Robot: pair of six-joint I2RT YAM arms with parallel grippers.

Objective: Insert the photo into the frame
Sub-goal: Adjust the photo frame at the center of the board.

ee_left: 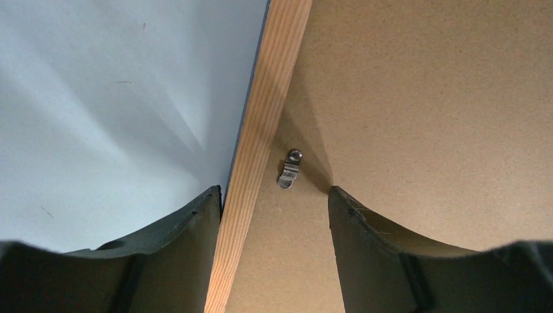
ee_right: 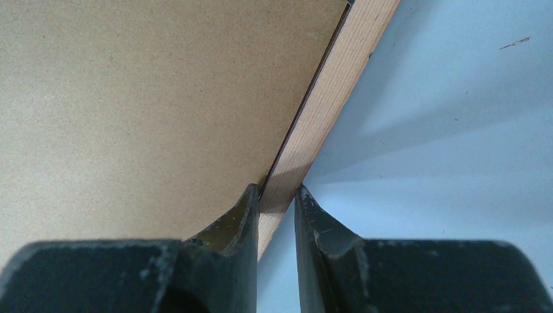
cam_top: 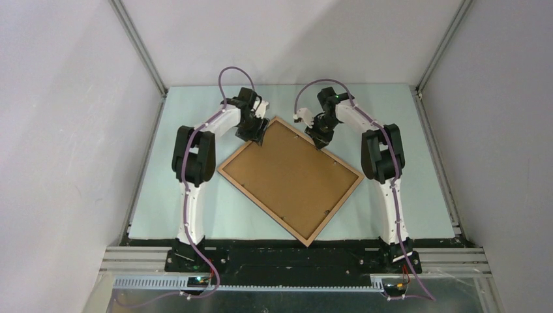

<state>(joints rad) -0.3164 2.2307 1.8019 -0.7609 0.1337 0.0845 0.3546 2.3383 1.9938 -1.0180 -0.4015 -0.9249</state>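
The frame (cam_top: pixel 263 208) lies on the table as a diamond, light wood face up, with the brown backing board (cam_top: pixel 290 177) filling it. The photo is not visible. My left gripper (cam_top: pixel 256 138) is open at the upper-left rail; in the left wrist view (ee_left: pixel 274 195) its jaws straddle the wood rail (ee_left: pixel 264 130) and a small metal clip (ee_left: pixel 289 168) on the board (ee_left: pixel 424 98). My right gripper (cam_top: pixel 319 143) is at the upper-right rail; in the right wrist view (ee_right: pixel 277 194) its jaws are closed on the rail (ee_right: pixel 339 72) beside the board (ee_right: pixel 143 98).
The pale blue table top (cam_top: pixel 404 195) is ringed by white walls with metal corner posts (cam_top: pixel 140 49). Both arm bases stand at the near edge. Small clips dot the frame's inner edge near the bottom corner (cam_top: pixel 303 227).
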